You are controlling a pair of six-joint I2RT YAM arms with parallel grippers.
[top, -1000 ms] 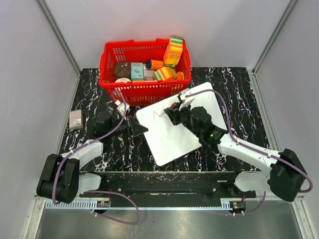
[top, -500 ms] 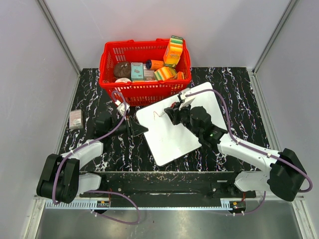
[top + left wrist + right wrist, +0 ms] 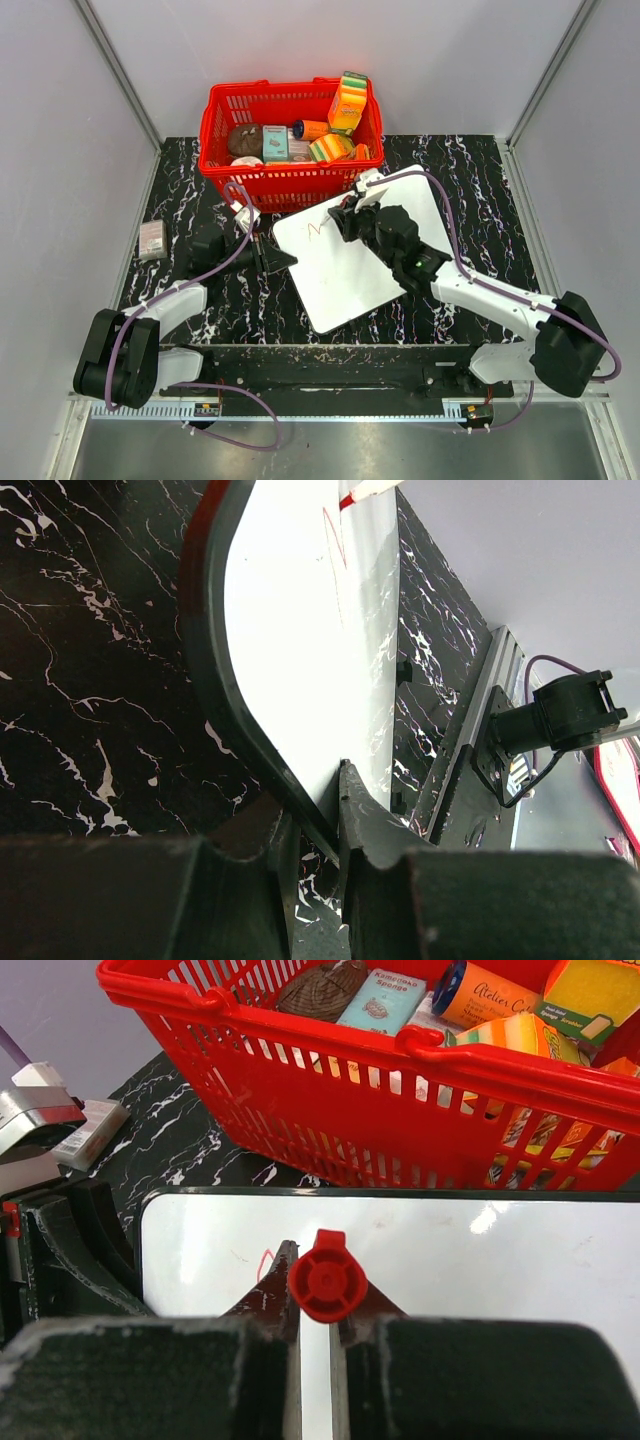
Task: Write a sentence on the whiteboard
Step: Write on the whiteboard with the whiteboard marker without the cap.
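a: entry one, top view. whiteboard (image 3: 350, 285)?
b: propped at a tilt on the counter (image 3: 480, 165), set askew, long axis running from left toward far right. red basket (image 3: 215, 170) just beyond its far edge.
a: hands?
b: left hand (image 3: 275, 258) at the board's left edge. right hand (image 3: 345, 222) over the far-left part, the nearer one to the writing. the sentence (image 3: 318, 230): one short red zigzag so far, just left of that hand.
a: entry two, left wrist view.
b: left hand's jaws pressed onto the board's rim, pinching it. marker (image 3: 365, 492) tip at the end of the zigzag; touching or just off the surface, cannot tell.
a: entry three, right wrist view.
b: right hand clamped tight around the marker, red butt end facing the camera, barrel aimed down at the board.
a: next stroke?
b: a judgement only: the blank white lies to the right along the long axis, so the pen should travel that way, away from the left hand.
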